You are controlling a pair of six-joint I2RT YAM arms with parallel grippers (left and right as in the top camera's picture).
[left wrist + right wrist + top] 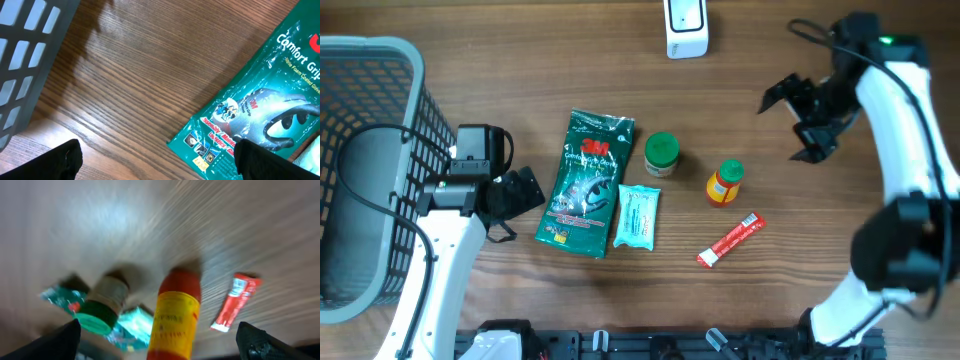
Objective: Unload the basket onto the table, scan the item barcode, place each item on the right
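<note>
Nothing is picked up yet, so I'd say this is the very start of the scan: choosing and grasping an item. The right gripper (798, 122) hangs over bare wood to the right of the goods, fingers spread wide with nothing between them. The left gripper (520, 195) sits just beside the green 3M glove pack (585, 185), likewise spread and empty. The items lie clustered mid-table: the glove pack, a pale blue packet (638, 215) just beside it, a green-lidded jar (662, 153), a yellow bottle with a green cap (724, 183) and a red sachet (730, 241). The right wrist camera faces the bottle, so that looks the likely pick. The next move calls for descending, closing on it and carrying it to the white device (686, 28) at the far edge, probably the scanner. The frame cuts that device off. A barcode shows on the red sachet, and the right wrist view is blurred.
</note>
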